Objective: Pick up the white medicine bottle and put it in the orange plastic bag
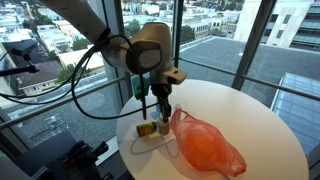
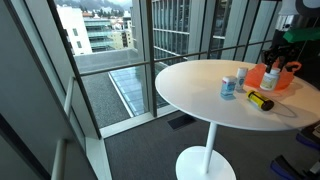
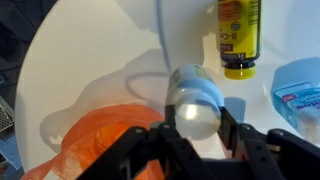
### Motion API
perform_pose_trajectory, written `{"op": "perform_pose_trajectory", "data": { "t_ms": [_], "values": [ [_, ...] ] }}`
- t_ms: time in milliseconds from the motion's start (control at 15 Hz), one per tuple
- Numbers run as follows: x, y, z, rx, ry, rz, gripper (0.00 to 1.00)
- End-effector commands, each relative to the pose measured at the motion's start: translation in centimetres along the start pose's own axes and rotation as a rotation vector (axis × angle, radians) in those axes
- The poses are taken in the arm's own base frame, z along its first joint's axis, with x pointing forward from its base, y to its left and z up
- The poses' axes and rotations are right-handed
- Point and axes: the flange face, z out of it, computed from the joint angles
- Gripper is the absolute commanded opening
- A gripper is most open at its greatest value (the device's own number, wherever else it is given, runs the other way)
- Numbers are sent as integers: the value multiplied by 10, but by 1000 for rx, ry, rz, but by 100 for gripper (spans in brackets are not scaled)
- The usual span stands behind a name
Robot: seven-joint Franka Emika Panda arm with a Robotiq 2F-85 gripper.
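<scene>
Two black fingers (image 3: 246,150) sit tight against either flank of the white cylindrical medicine bottle (image 3: 193,100) in the wrist view. That reads as clamped on it, with no gap showing. The bottle points end-on at the camera, over the round white bench (image 3: 90,60). Can't tell if its base is clear of the surface.

The crumpled orange plastic bag (image 3: 95,140) lies just beside the fingers. On the opposite side, a yellow bottle lying on its side (image 3: 238,35) and a blue-labelled white container (image 3: 300,90) sit apart from the grasp. In an exterior view the bag (image 1: 205,145) is slumped flat on the bench, next to where the arm comes down.

My read on the step: grasp made, carry to the bag not yet done.

Next move needs a lift clear of the bench, then a short shift over the bag. The bag mouth isn't visible in any view, so locate the opening first. Let go only once the bottle is inside the opening. The film looks limp, so it will likely fold or slide if the bottle pushes against it.
</scene>
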Motion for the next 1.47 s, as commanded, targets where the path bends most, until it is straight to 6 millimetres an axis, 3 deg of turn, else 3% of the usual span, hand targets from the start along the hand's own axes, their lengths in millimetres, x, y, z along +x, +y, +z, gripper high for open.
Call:
{"op": "perform_pose_trajectory", "data": {
  "t_ms": [0,333,733,1000,1400],
  "values": [
    [-18,7,-39,-8,15,-14,19],
    [-16,26,-89,-28,83,8,19],
    [1,65,-140,-9,162,92,19],
    [20,94,-148,-7,188,163,19],
    [49,130,-132,1,176,247,19]
  ]
}}
